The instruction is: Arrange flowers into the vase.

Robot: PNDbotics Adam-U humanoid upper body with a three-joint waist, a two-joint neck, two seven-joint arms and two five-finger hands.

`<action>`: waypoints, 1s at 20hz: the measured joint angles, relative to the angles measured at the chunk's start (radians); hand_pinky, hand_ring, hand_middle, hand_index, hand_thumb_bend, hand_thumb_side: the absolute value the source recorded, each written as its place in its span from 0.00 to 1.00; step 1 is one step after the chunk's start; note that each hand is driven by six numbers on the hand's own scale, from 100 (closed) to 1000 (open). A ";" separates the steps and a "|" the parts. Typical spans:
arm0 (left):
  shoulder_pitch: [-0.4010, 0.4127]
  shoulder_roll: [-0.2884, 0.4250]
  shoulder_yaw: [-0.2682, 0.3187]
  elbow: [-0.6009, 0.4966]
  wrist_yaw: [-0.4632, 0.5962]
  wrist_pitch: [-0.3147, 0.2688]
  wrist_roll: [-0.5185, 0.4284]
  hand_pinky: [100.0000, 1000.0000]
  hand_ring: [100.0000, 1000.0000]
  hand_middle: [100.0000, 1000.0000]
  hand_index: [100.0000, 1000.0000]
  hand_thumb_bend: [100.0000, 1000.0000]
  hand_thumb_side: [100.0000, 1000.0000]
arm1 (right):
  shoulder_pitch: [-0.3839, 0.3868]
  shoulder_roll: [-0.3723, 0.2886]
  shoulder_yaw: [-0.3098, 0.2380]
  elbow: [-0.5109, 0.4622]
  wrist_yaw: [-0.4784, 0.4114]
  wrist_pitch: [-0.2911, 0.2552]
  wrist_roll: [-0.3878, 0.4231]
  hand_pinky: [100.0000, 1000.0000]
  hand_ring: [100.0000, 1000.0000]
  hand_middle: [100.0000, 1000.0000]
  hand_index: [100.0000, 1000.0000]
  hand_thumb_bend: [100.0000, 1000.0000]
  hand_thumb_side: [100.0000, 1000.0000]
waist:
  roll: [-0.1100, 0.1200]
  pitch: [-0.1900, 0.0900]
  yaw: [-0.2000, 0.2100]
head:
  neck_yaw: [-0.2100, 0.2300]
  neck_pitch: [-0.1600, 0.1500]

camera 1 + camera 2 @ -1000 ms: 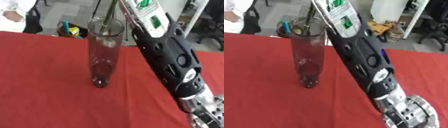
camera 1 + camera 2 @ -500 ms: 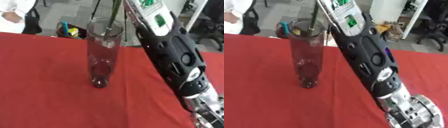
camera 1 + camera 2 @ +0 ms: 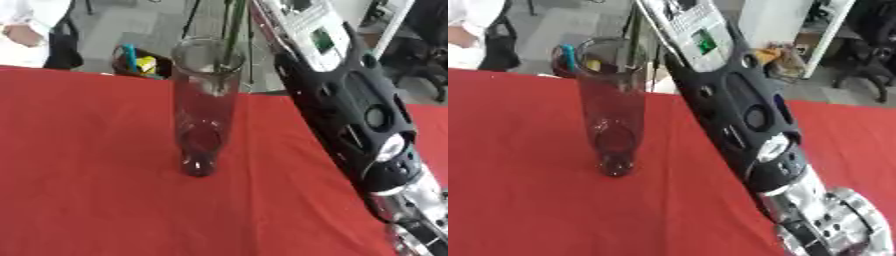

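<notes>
Stem over the vase mouth

The thin green flower stem (image 3: 232, 35) hung upright into the tall clear glass vase (image 3: 203, 110); right arm (image 3: 350, 115) reached above, its hand out of view, grip untellable.

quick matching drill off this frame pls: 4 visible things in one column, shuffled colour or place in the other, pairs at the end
Things
1. vase
2. flower stem
3. tablecloth
4. right arm

Descriptions
A. red, covers the table
B. black with a silver joint low down, slants across the view's right side
C. clear glass, upright on the cloth
D. thin and green, comes down from above into the glass mouth

Pairs: 1-C, 2-D, 3-A, 4-B

Neither hand shows in either eye view.
</notes>
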 measured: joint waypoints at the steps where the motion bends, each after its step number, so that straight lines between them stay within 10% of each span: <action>1: 0.000 0.000 0.000 0.000 0.000 0.000 0.000 0.71 0.86 0.81 0.88 0.00 1.00 | 0.000 -0.001 0.000 0.000 0.007 0.002 0.002 0.08 0.16 0.00 0.08 0.00 1.00 | 0.000 0.000 0.000 | 0.000 0.000; 20: 0.000 0.000 0.000 0.000 0.000 -0.001 0.001 0.72 0.87 0.81 0.88 0.00 1.00 | 0.013 -0.022 0.015 0.008 0.144 0.032 0.085 0.28 0.46 0.21 0.11 0.00 1.00 | 0.002 0.000 0.006 | 0.000 0.000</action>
